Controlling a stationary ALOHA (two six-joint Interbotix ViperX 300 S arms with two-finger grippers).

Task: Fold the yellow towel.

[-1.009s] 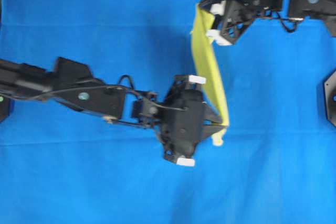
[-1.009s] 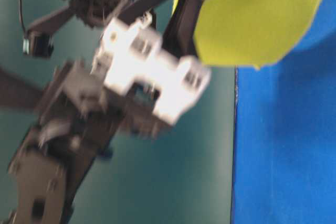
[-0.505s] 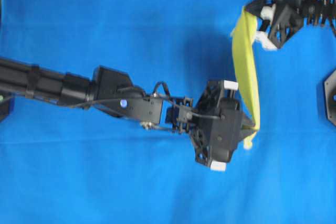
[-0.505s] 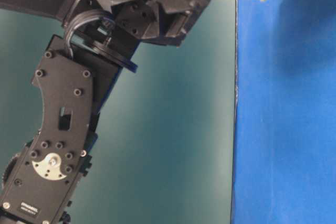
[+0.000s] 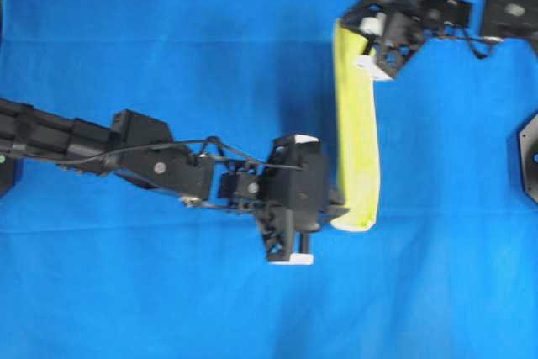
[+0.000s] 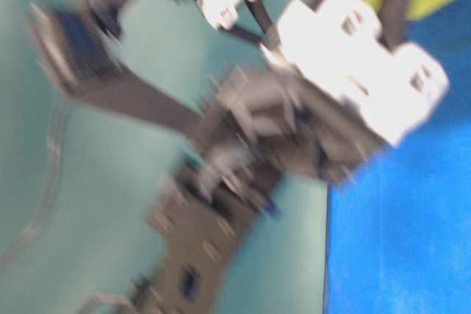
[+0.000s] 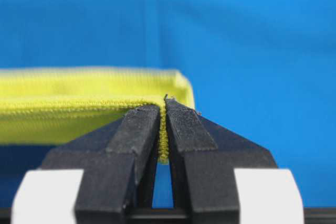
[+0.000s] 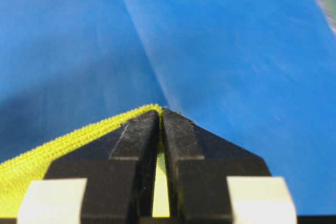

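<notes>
Both arms have shifted leftward since half a second ago, carrying the cloth along | yellow towel: fuzzy terry strip with stitched hem, hanging stretched above blue table cover | left gripper: jaws clamped on its near corner | right gripper: jaws pinching its far corner

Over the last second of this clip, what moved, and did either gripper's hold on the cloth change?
Half a second ago both grippers and the bright yellow terry towel were farther right overhead; they have swung back left. Left gripper and right gripper stay clamped on its corners.
</notes>
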